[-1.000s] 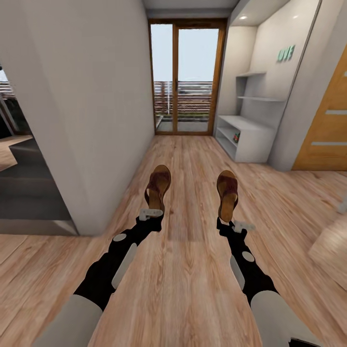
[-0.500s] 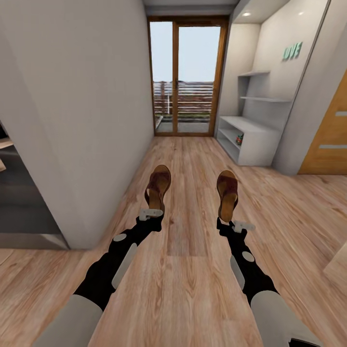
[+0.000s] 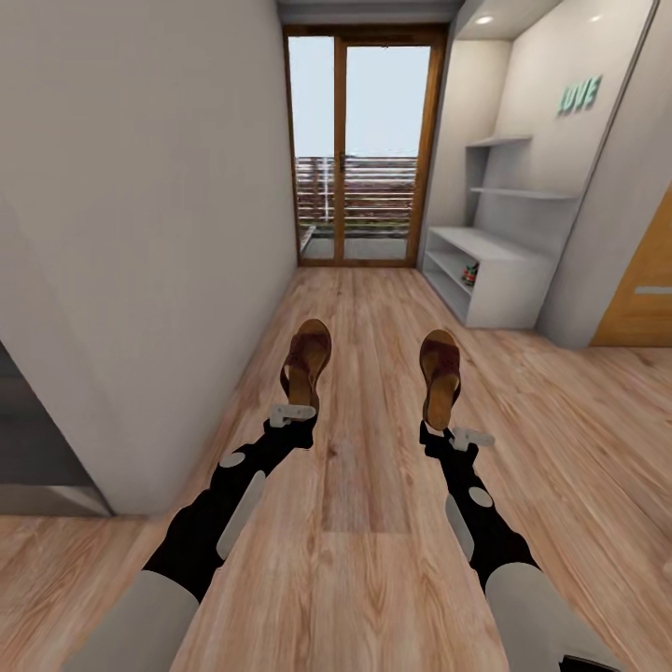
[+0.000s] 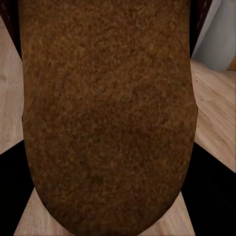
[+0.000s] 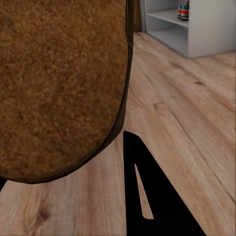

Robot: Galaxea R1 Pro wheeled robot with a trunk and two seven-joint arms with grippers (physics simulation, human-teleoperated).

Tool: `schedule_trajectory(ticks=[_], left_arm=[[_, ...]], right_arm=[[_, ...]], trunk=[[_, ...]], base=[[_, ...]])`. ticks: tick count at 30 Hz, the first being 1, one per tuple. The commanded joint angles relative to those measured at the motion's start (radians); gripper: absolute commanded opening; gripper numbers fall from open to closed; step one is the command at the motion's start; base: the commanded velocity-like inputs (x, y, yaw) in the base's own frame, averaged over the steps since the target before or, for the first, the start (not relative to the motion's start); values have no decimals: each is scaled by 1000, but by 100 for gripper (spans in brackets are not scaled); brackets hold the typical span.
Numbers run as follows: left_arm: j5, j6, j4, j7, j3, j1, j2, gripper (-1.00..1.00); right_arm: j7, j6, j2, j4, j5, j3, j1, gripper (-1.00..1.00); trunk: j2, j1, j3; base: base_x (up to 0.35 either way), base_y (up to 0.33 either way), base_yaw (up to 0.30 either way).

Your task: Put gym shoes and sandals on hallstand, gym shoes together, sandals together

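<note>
Each hand grips one sandal: left hand [image 3: 297,417], left sandal [image 3: 306,359]; right hand [image 3: 446,432], right sandal [image 3: 441,373]. Open floor [image 3: 373,308] leads to the rack [image 3: 499,280].

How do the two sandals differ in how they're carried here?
The left sandal is held by the left gripper nearer the wall and leans right; the right sandal is held by the right gripper, slightly lower, leaning left. Both are brown, gripped at the heel, toes pointing ahead, off the floor.
</note>
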Motion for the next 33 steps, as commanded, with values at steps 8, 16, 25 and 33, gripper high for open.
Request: schedule_trajectory(ticks=[8, 16, 25, 33], left_arm=[[8, 6, -1, -2, 1, 0, 0, -100], [8, 6, -1, -2, 1, 0, 0, -100], [8, 6, -1, -2, 1, 0, 0, -100], [8, 6, -1, -2, 1, 0, 0, -100]], right_arm=[[0, -3, 1, 0, 4, -2, -1, -100], [-2, -2, 2, 1, 4, -1, -1, -100], [-2, 0, 2, 3, 5, 2, -1, -100], [-4, 0, 2, 161, 4, 1, -1, -100]], trunk=[[0, 0, -1], [0, 0, -1], [0, 0, -1], [0, 0, -1]], base=[[348, 0, 0], [348, 0, 0], [348, 0, 0], [348, 0, 0]])
